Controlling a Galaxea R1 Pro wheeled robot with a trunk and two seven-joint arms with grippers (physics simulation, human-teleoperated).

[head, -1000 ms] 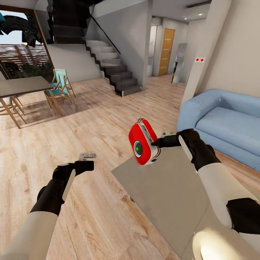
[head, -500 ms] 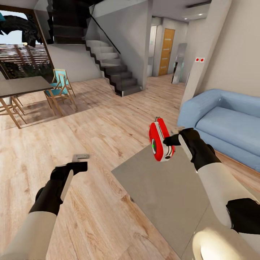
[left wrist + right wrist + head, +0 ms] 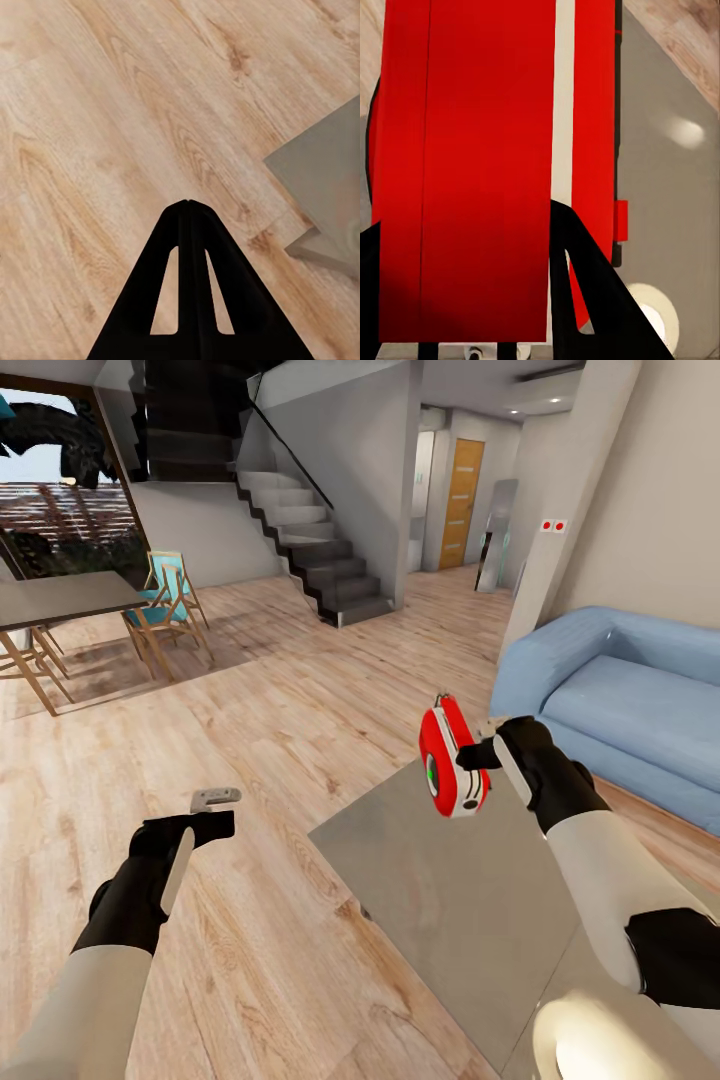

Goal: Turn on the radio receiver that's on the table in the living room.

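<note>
1. My right claw (image 3: 478, 757) is clamped on the red radio (image 3: 450, 758), holding it lifted above the far corner of the grey table (image 3: 470, 900).
2. My left claw (image 3: 218, 798) hangs over the wood floor (image 3: 250, 690), fingers pressed together, holding nothing.
3. The blue sofa (image 3: 620, 690) sits beyond the table.

Hanging above the far corner of the table (image 3: 470, 900), raised clear of its top: the radio receiver (image 3: 452, 757), pinched at its right side by the right gripper (image 3: 478, 756). Hovering over the floor (image 3: 260, 700) left of the table: the left gripper (image 3: 215, 807). Standing right of the table: the sofa (image 3: 620, 690). Sitting far left: the dining table (image 3: 60, 600), chairs (image 3: 165, 605) beside it. Rising behind: the staircase (image 3: 310, 550).
</note>
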